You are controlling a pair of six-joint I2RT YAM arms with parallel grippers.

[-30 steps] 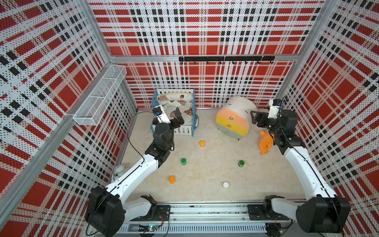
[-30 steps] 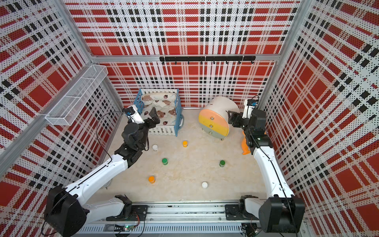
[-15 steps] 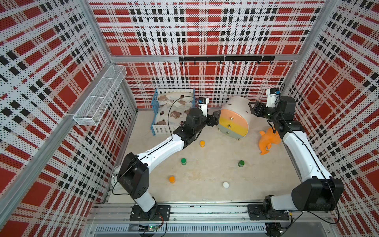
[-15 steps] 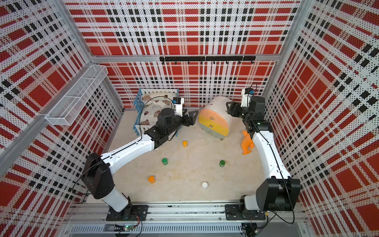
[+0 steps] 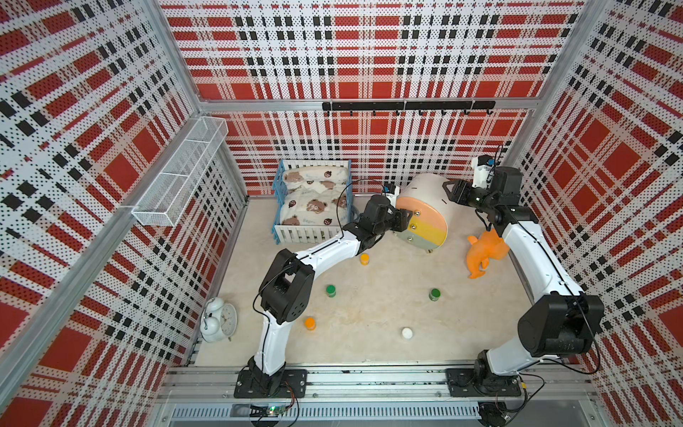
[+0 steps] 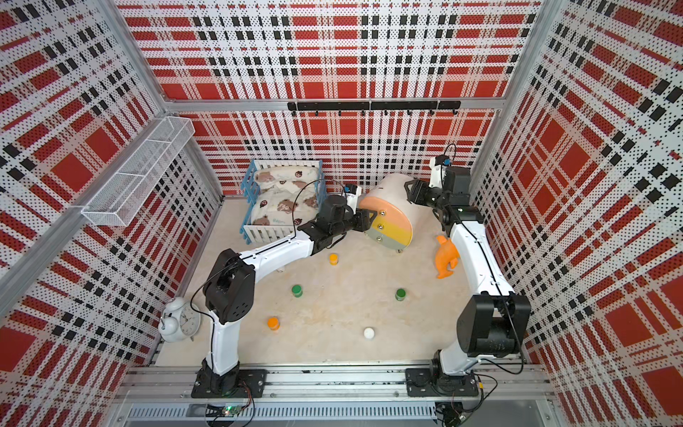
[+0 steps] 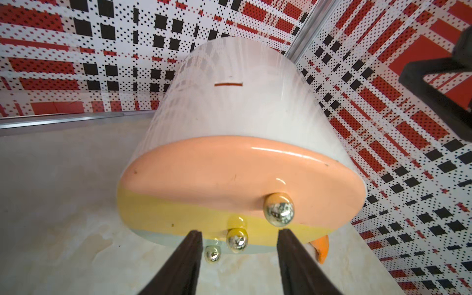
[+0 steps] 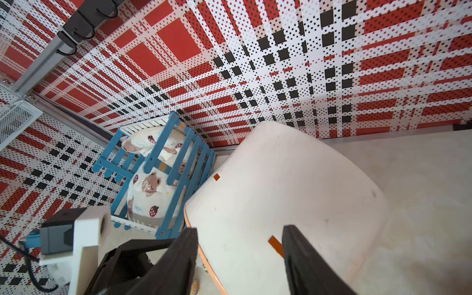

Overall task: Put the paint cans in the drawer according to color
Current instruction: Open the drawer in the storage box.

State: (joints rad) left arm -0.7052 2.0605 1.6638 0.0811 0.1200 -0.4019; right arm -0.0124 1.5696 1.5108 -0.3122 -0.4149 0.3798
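We see the left tool, jaws half parted, framing the yellow drawer's brass knob on the round white three-drawer cabinet at upper centre, probably to pull it. The right tool, also parted, reaches its shell, likely steadying. Tiny coloured-cap paint cans dot the beige desk below.

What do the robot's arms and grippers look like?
The left arm and right arm are alike: white shells, bulky black joints, black bases on a metal rail, thin black cables. The left gripper and right gripper are black, each with two flat tapering fingers.
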